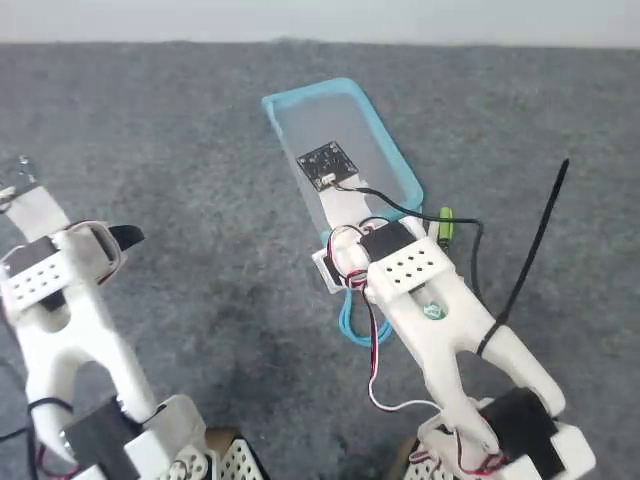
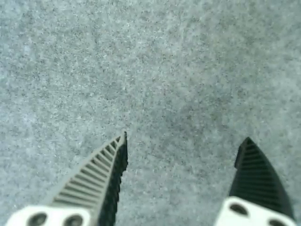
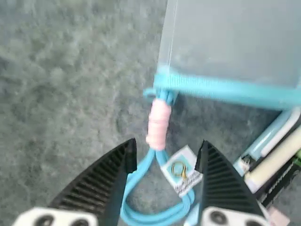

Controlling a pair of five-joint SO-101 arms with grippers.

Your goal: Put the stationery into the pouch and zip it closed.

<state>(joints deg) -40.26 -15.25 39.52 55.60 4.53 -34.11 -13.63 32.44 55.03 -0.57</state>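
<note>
We observe a counter point(image 1: 190, 140) covered in grey, felt-like fabric. A translucent pouch point(image 1: 335, 125) with a blue edge lies flat on it, toward the far side. A blue cord loop point(image 1: 345, 320) runs from the pouch's near end onto the fabric. A green pen point(image 1: 446, 222) lies just beside the pouch's near corner.

- The table cover point(image 1: 200, 130) is a mottled, speckled grey.
- The pouch point(image 1: 345, 125) has a frosted, whitish see-through panel edged in turquoise.
- Its pull cord point(image 3: 151, 155) is the same turquoise and carries a pale pink bead point(image 3: 159, 123).
- The tag point(image 3: 181, 172) is white with a gold ring.
- The stationery point(image 3: 275, 162) shows cream and light blue, with perhaps green and black at the blurred edge.
- The left gripper point(image 2: 186, 136) has one pale grey ribbed finger and one black.
- The right gripper point(image 3: 167, 142) has two black ribbed fingers on white bases.
</note>
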